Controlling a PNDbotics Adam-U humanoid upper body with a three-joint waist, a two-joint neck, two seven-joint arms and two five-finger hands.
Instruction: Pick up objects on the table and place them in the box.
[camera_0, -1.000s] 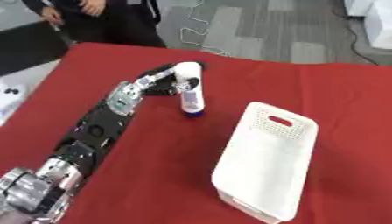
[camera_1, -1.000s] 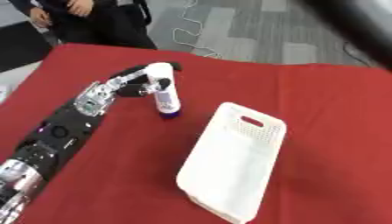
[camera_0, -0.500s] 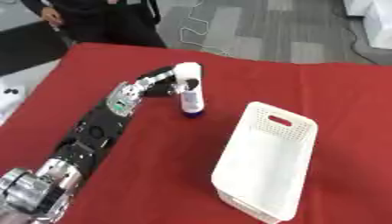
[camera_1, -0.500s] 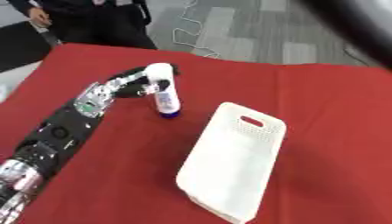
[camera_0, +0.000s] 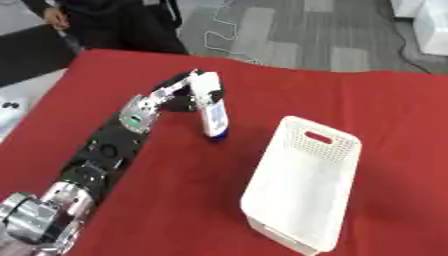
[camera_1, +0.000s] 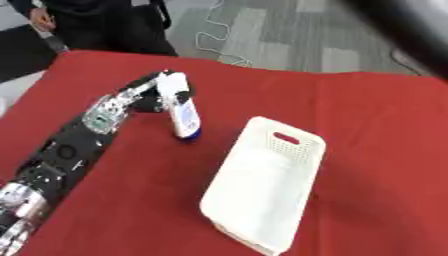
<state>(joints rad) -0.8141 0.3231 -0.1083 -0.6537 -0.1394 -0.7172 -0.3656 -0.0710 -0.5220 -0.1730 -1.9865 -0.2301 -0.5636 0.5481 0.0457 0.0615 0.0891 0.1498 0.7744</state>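
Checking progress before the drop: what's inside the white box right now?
The white box looks empty: only its white floor and perforated walls show. The near inner wall is hidden. The bottle is outside it, in the left hand.

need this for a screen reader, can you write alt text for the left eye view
The robot's left hand grips a white bottle with a blue base, tilted on a red table. A white perforated box sits to its right, apart from it.
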